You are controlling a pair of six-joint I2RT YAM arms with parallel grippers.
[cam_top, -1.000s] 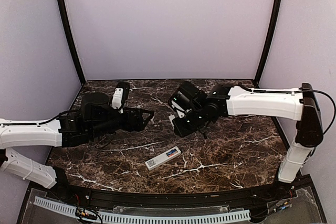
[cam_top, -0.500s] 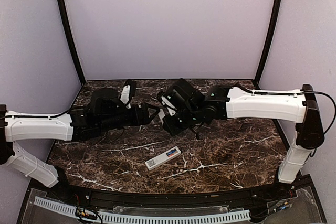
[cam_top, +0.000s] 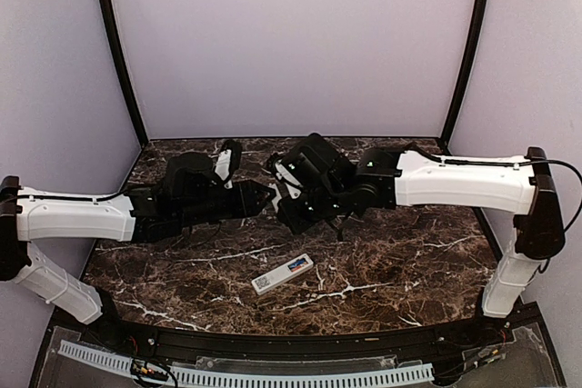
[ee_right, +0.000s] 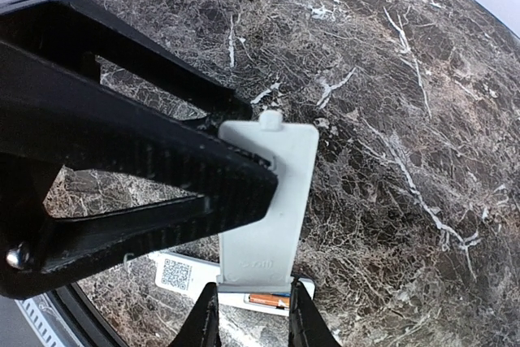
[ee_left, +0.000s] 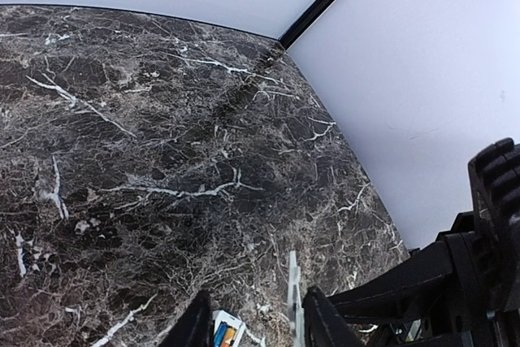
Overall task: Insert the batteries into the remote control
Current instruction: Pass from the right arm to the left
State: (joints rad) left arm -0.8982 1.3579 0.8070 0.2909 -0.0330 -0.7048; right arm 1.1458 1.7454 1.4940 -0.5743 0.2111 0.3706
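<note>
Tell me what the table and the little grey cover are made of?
Table: looks like marble, or a print of it; dark brown with white veins. Cover: probably matte plastic; pale grey, thin and flat, with a moulded tab on top.

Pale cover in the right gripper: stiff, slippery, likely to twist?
Probably stiff and very light: the cover stands straight from the right gripper without sagging. Smooth plastic, pinched only at its end, so it may pivot when the left gripper clamps.
</note>
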